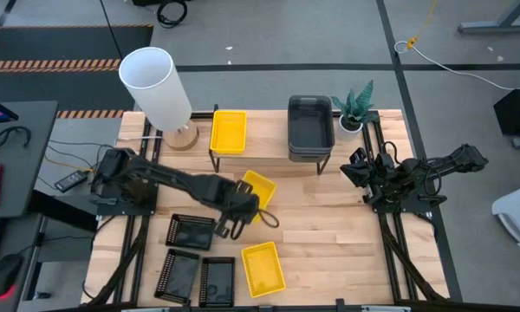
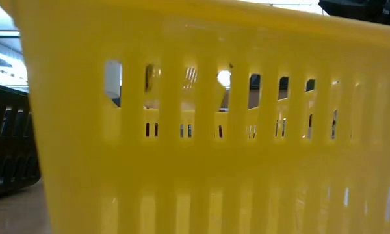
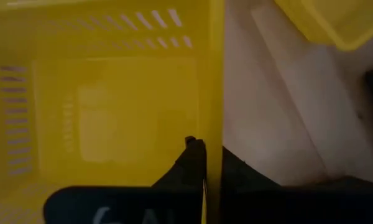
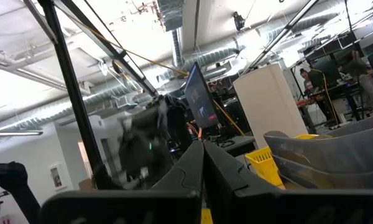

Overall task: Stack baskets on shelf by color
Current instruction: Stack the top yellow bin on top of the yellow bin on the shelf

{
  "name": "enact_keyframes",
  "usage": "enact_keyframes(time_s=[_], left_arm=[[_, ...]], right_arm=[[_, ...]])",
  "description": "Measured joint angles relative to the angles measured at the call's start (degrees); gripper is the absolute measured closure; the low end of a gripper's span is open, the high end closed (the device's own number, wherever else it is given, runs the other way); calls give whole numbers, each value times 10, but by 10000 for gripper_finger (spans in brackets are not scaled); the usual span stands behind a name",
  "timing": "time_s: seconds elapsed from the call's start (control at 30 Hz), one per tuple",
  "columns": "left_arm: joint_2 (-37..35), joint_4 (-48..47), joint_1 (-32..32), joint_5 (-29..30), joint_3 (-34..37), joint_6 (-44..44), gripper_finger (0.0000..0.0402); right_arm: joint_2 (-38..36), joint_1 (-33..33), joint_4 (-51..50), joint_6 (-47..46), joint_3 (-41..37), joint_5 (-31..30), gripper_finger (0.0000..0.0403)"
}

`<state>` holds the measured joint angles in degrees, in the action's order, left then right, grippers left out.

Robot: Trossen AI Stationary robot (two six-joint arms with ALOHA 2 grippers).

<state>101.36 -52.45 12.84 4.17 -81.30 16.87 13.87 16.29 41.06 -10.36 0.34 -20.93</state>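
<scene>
Yellow basket point(image 1: 258, 192) hangs tilted above the wooden surface point(image 1: 329, 234), just in front of the shelf point(image 1: 269, 147), and the left end effector point(image 1: 240, 214) is clenched on its wall; in the left wrist view the two dark fingers point(image 3: 193, 165) pinch the thin yellow rim between them. A second yellow basket point(image 1: 228, 132) stands on the left part of the shelf, and a third yellow basket point(image 1: 263, 267) rests flat near the front edge. Grey baskets point(image 1: 310, 124) sit nested on the right part of the shelf; how many are in the pile I cannot tell. Three black slotted baskets point(image 1: 191, 230) lie at the front left, the nearest ones partly cut off by the picture edge. No brand or writing can be read in full anywhere. The low view is almost filled by one yellow slotted wall. The right end effector point(image 1: 357, 170) waits at the right side, fingers clenched on nothing.
</scene>
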Motion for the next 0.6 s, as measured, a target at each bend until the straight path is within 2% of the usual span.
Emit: enact_keyframes(time_s=[0.43,0.6], left_arm=[[-1,-199,-100,-68,-293,-40,397],[-2,-236,-146,-61,-354,-42,397]], right_arm=[[0,0,0,0,0,0,386],[0,0,0,0,0,0,386]])
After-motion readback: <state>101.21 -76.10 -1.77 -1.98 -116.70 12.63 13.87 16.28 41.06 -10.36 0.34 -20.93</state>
